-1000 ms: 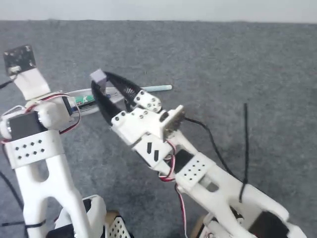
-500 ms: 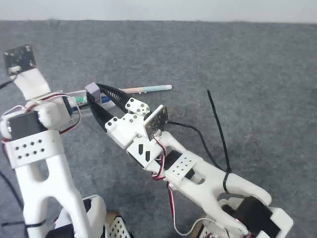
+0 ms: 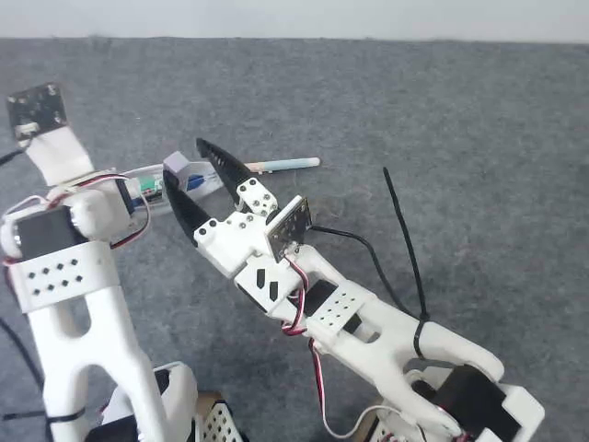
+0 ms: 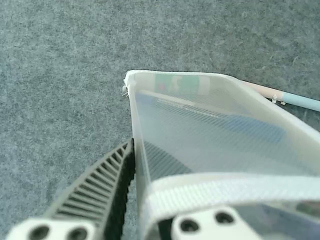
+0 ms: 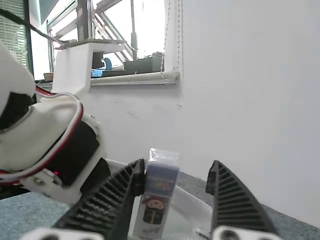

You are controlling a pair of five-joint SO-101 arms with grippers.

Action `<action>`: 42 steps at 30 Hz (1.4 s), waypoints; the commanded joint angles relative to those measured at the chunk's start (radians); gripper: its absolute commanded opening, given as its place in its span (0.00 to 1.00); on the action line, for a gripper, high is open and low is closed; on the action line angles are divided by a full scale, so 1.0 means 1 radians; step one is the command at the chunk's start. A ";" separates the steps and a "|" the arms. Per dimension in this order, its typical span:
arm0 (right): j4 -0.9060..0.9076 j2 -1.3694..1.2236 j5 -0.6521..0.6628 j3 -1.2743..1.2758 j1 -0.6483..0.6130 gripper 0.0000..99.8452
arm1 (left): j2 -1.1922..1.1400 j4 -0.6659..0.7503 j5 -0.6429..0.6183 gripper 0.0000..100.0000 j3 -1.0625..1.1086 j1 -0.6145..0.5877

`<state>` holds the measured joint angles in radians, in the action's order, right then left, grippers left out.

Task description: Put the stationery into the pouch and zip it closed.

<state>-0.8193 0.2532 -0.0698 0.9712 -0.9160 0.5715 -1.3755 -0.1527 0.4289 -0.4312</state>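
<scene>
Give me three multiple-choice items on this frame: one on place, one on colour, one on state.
1. Where is the pen?
A) on the table, beyond the pouch
B) in a gripper
C) inside a cup

2. On the right gripper, the fingers are:
A) white
B) black
C) orange

3. The right gripper is:
A) open
B) shut on the pen
C) shut on the pouch

Answers:
1 A: the pen lies flat on the gray surface past the pouch.
2 B: both ribbed fingers show black.
3 A: the jaws stand apart, with a small packet against one finger.
</scene>
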 commanded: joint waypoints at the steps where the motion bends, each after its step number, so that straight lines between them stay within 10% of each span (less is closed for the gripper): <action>1: -0.021 0.010 0.021 -0.018 -0.005 0.17 | 0.011 0.021 0.014 0.01 -0.021 -0.005; 22: 0.205 0.341 0.133 0.117 -0.038 0.18 | 0.011 0.020 0.032 0.01 -0.019 -0.008; 34: 0.949 0.438 -0.219 -0.244 0.177 0.18 | 0.011 0.020 0.032 0.01 -0.022 -0.034; 42: 1.033 0.397 -0.285 -0.310 0.262 0.18 | 0.011 0.020 0.032 0.01 -0.021 -0.034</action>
<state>0.2071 0.6444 -0.3184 0.7350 -0.6951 0.5700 -1.3755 -0.1297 0.4289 -0.4557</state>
